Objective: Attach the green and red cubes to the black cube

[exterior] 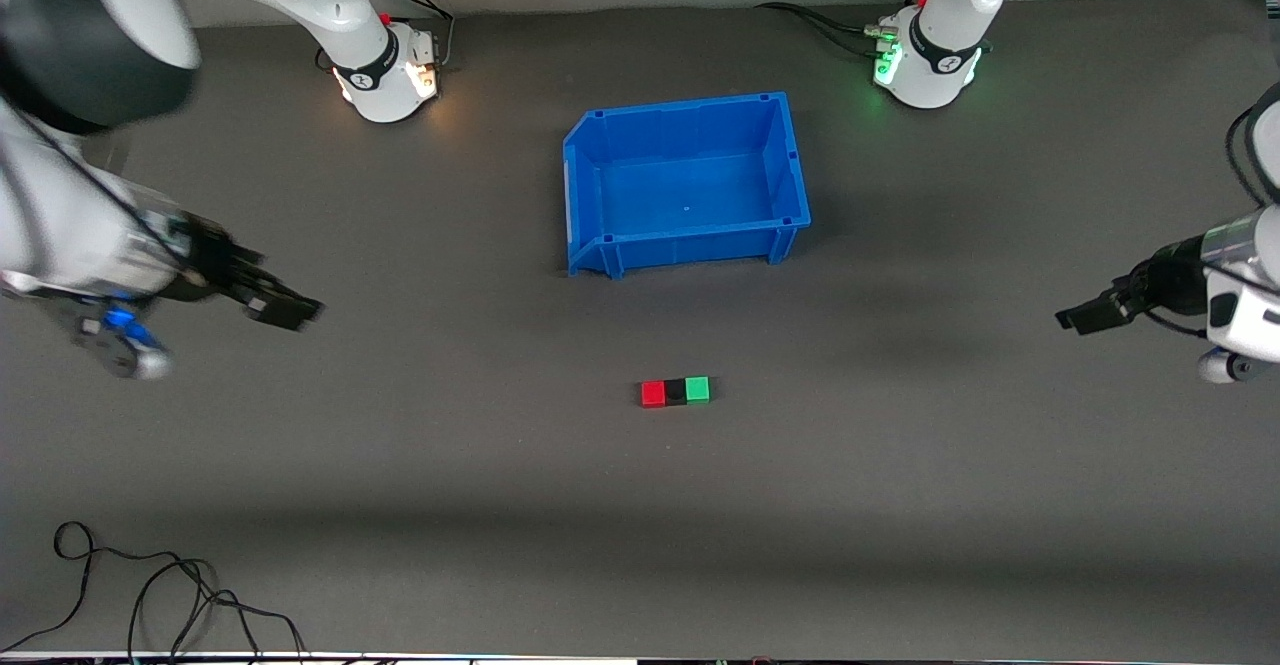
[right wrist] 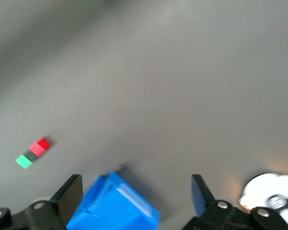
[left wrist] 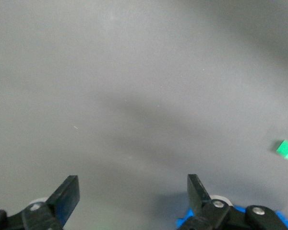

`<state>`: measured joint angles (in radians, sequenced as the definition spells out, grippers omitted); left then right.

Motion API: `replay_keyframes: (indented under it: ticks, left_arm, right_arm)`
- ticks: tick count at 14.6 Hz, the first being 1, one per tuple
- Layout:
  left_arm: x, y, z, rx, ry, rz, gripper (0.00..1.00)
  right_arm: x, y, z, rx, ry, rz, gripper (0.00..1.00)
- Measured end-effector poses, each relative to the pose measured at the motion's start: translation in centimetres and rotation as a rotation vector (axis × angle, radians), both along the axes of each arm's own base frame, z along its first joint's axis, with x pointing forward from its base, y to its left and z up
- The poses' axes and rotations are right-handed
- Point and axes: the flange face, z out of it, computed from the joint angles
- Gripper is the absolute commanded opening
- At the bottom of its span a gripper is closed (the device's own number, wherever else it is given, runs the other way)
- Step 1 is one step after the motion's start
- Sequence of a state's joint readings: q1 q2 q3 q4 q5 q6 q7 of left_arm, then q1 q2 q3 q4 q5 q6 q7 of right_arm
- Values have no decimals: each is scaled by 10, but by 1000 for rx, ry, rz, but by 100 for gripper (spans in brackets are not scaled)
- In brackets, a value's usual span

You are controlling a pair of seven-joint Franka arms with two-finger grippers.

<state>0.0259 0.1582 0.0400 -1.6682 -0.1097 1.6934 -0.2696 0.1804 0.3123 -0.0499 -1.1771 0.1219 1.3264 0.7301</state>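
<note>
Front view: grey table (exterior: 400, 445), red cube (exterior: 652, 394), black cube (exterior: 675, 392) and green cube (exterior: 697, 389) touching in a row, at 6 o'clock from the blue bin (exterior: 685, 241). Bare mat all round them. Left gripper (left wrist: 133, 194) and right gripper (right wrist: 137, 194) hover near the table's ends, jaws wide apart, holding nothing.

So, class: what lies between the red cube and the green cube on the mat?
The black cube sits between the red cube and the green cube, touching both in one row. The front view shows this best.
</note>
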Motion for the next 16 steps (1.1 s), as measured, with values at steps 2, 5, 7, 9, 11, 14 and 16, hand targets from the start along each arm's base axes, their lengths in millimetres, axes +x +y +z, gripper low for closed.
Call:
replay_keyframes:
  ticks: [2,5,7,9,11,14,16]
  left_arm:
    - [-4,-5,27,26,-37,-174,100]
    - [-16,-6,57,29,-83,-277,100]
    - [-23,-11,75,34,-116,-299,100]
    - [-28,-24,91,41,-154,-324,100]
    - [-31,-42,101,45,-179,-356,100]
    - [-32,-56,102,47,-189,-381,100]
    - [-32,-56,103,48,-194,-380,100]
  right_arm:
    - [-6,-26,7,18,-10,119,100]
    - [-6,-70,5,49,-23,334,100]
    - [-9,-99,-2,67,-37,438,100]
    - [-14,-107,-10,66,-65,475,100]
    - [-25,-98,-15,28,-84,513,100]
    - [-39,-81,-18,7,-106,556,100]
    - [-41,-80,-15,-10,-116,569,100]
